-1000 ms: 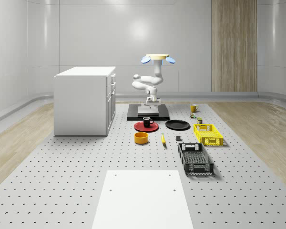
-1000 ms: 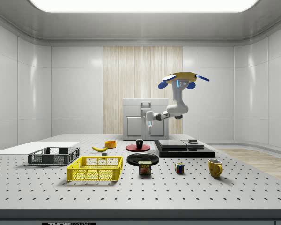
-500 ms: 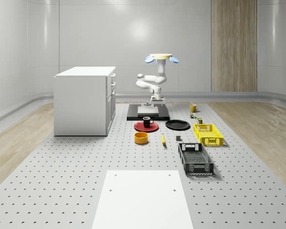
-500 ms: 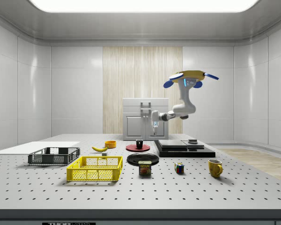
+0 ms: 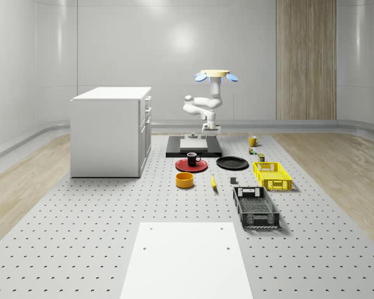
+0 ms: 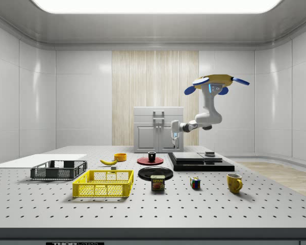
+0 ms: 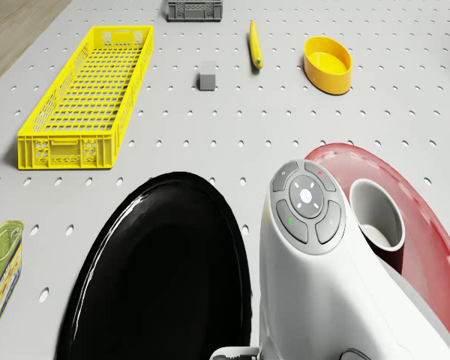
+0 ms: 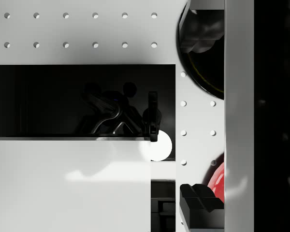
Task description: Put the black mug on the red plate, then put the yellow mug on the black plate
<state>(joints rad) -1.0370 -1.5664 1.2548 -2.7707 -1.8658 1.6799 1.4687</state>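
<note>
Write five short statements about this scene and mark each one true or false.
1. The black mug stands on the red plate. True.
2. The yellow mug sits on the black plate. False: it stands on the table, apart from that plate.
3. The drone rests on the white cabinet. False: it hovers above the black platform.
4. The hand holds the banana. False: it hangs in the air over the platform, and the banana lies on the table.
5. The yellow crate lies beside the black crate. True.
</note>
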